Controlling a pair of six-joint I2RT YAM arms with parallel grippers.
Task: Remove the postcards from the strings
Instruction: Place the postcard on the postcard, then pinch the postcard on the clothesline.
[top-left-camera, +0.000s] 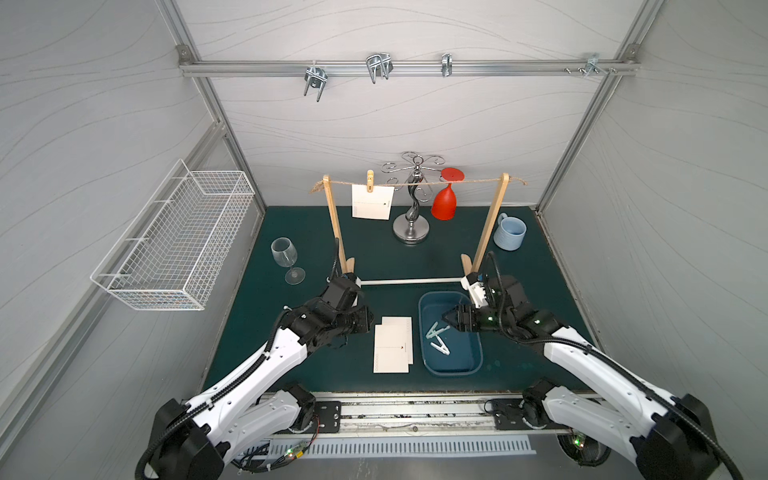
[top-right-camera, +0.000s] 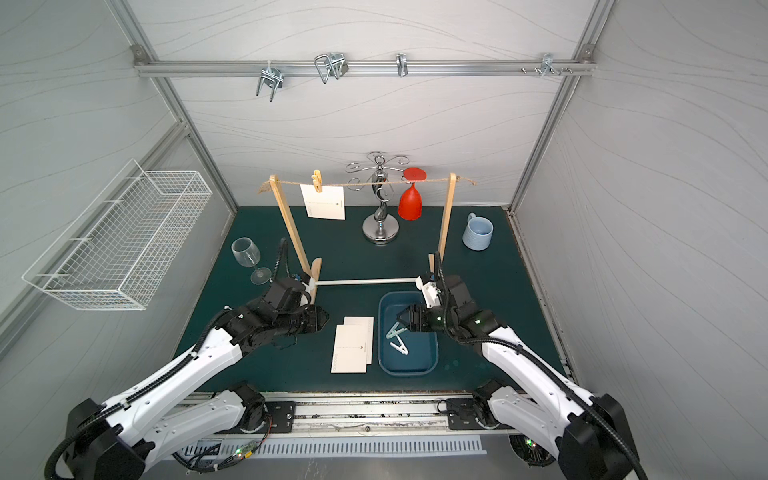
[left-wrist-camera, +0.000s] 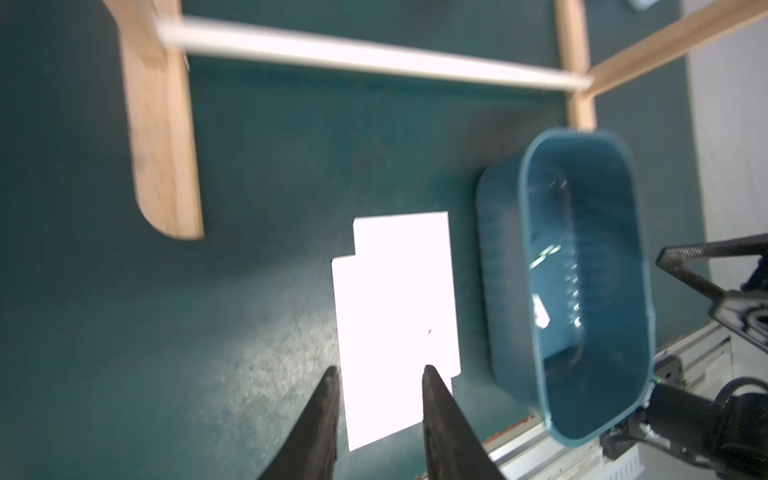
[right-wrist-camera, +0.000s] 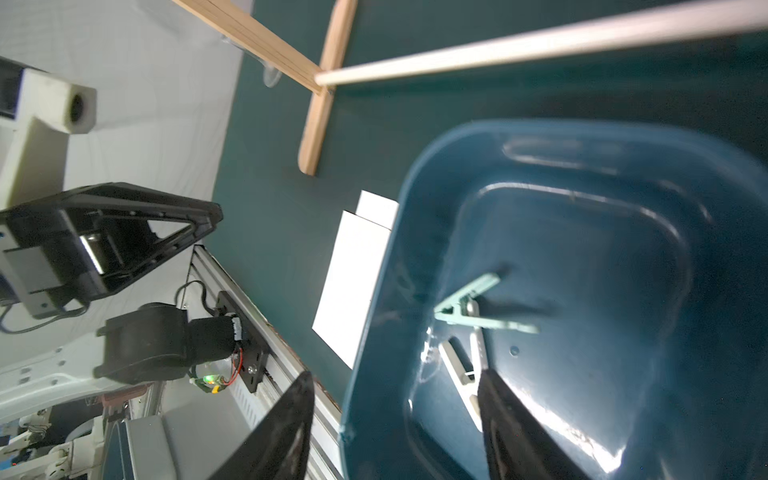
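This is a robotics lab test cell. Grey panel walls in an aluminium profile frame box in a dark green mat. At the mat's near edge, two white robot arms bolt to a metal rail above exposed wiring.

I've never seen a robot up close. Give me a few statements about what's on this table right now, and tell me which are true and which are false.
1. One postcard hangs from the string by a wooden peg. True.
2. The blue bin on the green mat holds two pegs. True.
3. Three postcards lie on the mat. False: two postcards lie there, overlapping.
4. The right gripper grips a peg. False: it is open above the bin, holding nothing.
5. The red glass stands upright on the mat. False: it hangs upside down from the metal stand.
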